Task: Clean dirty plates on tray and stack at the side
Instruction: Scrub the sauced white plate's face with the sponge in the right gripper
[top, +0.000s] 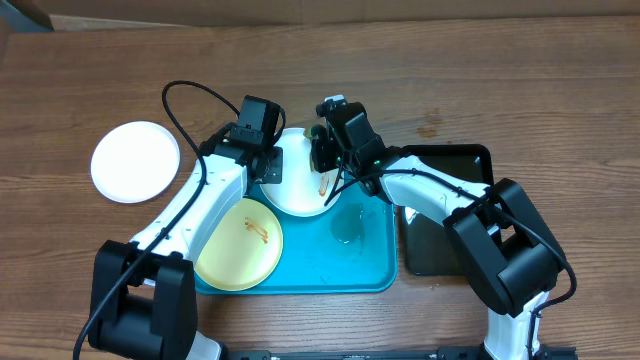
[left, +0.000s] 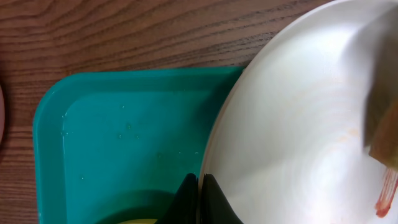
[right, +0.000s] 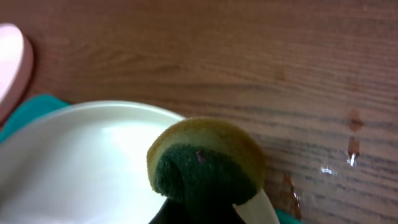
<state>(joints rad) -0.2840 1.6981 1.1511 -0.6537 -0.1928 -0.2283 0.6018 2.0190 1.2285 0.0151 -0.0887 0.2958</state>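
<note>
A white plate (top: 298, 190) is tilted up over the far end of the turquoise tray (top: 330, 270). My left gripper (top: 268, 168) is shut on its left rim, and in the left wrist view the jaws (left: 199, 190) pinch the plate's edge (left: 292, 130). An orange smear (left: 385, 196) marks the plate. My right gripper (top: 325, 150) is shut on a yellow-and-green sponge (right: 205, 158) held against the plate's (right: 81, 168) far right edge. A pale yellow plate (top: 238, 245) with a smear lies flat on the tray's left end. Another white plate (top: 135, 160) rests on the table to the left.
A black tray (top: 445, 210) lies right of the turquoise one, under my right arm. A small puddle of water (top: 348, 225) sits on the turquoise tray. Small droplets and stains (right: 352, 149) dot the wooden table beyond the plate.
</note>
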